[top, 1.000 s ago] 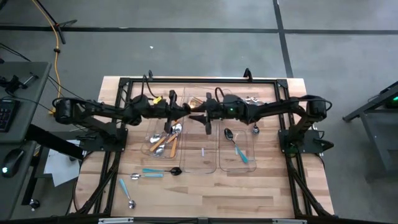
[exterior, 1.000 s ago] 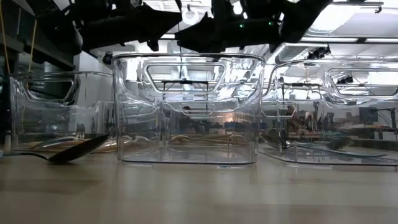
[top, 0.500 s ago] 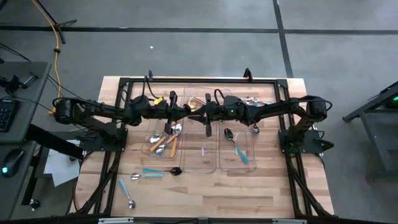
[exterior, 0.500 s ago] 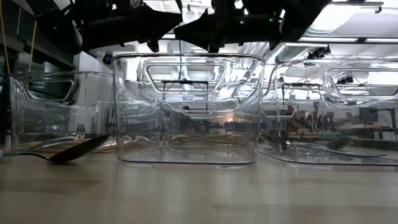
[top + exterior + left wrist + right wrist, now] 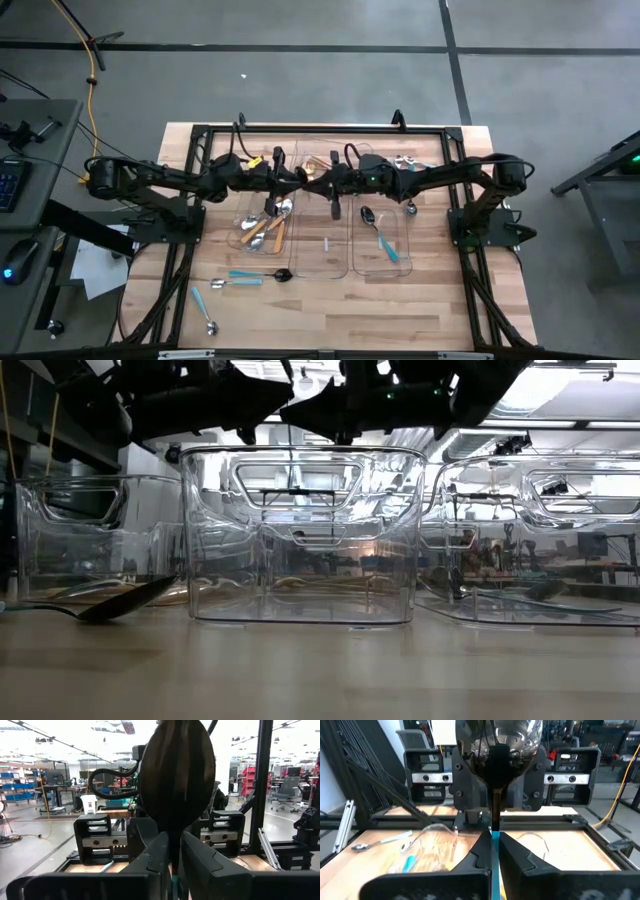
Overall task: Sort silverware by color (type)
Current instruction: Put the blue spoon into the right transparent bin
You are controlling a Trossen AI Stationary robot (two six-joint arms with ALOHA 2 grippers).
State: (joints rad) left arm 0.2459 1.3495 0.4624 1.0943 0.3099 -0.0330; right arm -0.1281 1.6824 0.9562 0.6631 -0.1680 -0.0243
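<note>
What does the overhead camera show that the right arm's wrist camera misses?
Only overhead: three clear trays in a row, orange-handled cutlery in the left one, and light-blue-handled pieces loose on the table. Only the wrist camera: up close, the right tool shut on a teal-handled dark spoon. Both: the left tool facing the right one, above the wooden table.

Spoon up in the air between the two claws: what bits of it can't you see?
- High view: the dark spoon is too small to pick out, lost between the left claw and the right claw.
- Low view: both claws are dark shapes cut off by the top edge, and the spoon shows only as a thin dark line.
- Left wrist view: the spoon's bowl hides much of the right claw behind it.
- Right wrist view: its handle runs off the bottom edge.
</note>
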